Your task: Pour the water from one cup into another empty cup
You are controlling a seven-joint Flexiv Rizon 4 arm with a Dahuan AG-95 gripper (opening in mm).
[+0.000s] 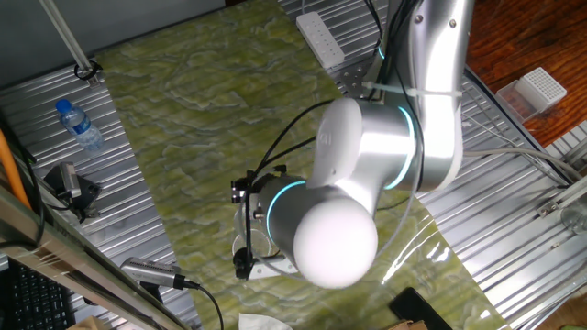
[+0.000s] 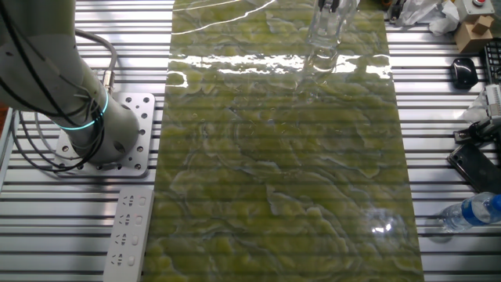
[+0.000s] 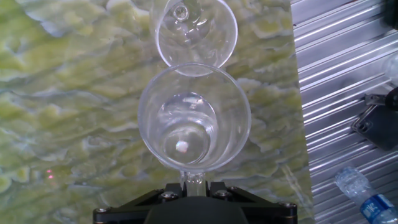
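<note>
In the hand view two clear glass cups show one behind the other over the green marbled mat. The near cup is tilted and seems to hold a little clear water at its bottom. The far cup touches or overlaps its rim and looks empty. My gripper is shut on the near cup's handle. In the other fixed view the cups show at the mat's far edge under the gripper. In one fixed view the arm hides most of the gripper and the cups.
A small blue-capped plastic bottle lies on the metal table right of the mat; it also shows in both fixed views. A black device sits nearby. A power strip lies by the arm's base.
</note>
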